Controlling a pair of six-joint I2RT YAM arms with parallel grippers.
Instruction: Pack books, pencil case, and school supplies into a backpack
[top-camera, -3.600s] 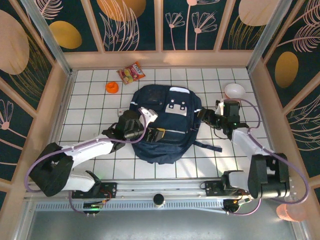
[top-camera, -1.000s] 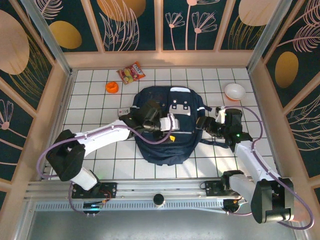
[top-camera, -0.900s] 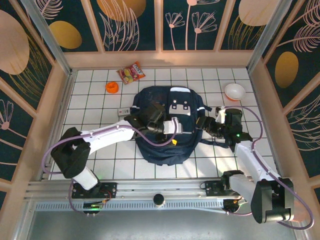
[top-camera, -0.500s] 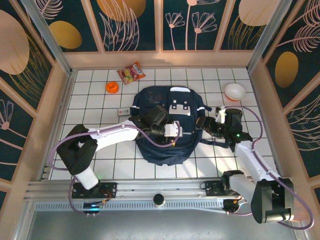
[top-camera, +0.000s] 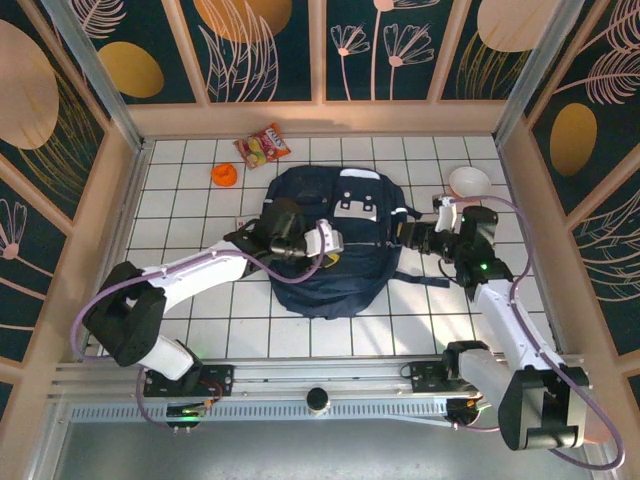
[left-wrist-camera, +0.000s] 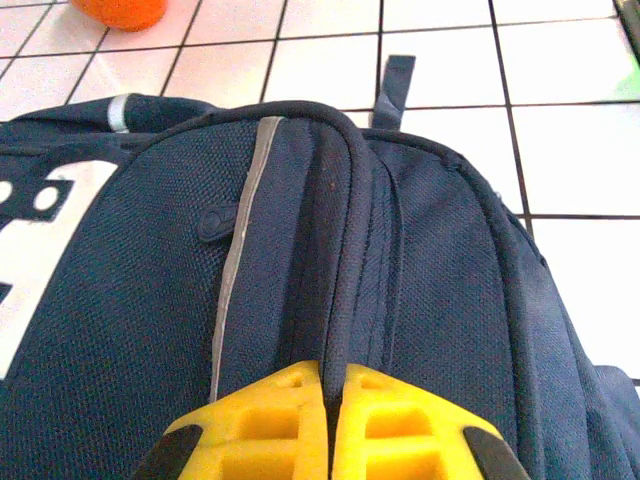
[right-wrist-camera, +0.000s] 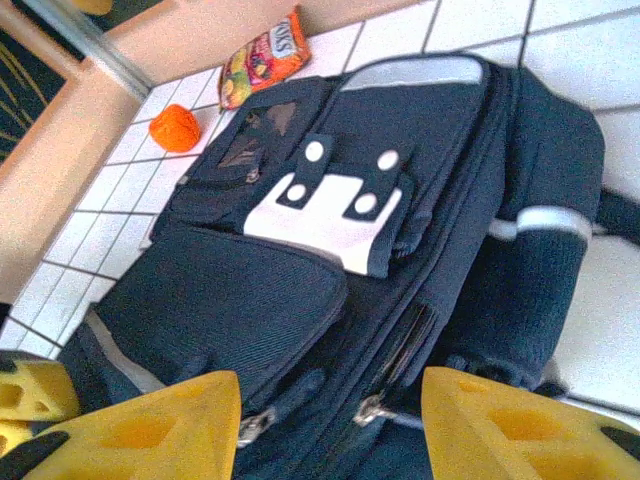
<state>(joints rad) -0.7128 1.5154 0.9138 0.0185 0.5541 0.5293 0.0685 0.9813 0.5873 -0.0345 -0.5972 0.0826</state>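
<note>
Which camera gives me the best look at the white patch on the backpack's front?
Right wrist: the white patch on the backpack sits close and whole, its dark clips and studs clear. Top external shows it whole but small. Left wrist has a cropped part of it at the frame's left edge.

The backpack (left-wrist-camera: 440, 300) is matt navy cloth with a coarse weave and a smoother grey stripe. The left gripper (left-wrist-camera: 328, 378) is matt yellow plastic. The table tiles (left-wrist-camera: 440, 70) are glossy white. The snack packet (top-camera: 262, 146), at eleven o'clock, is shiny film.
</note>
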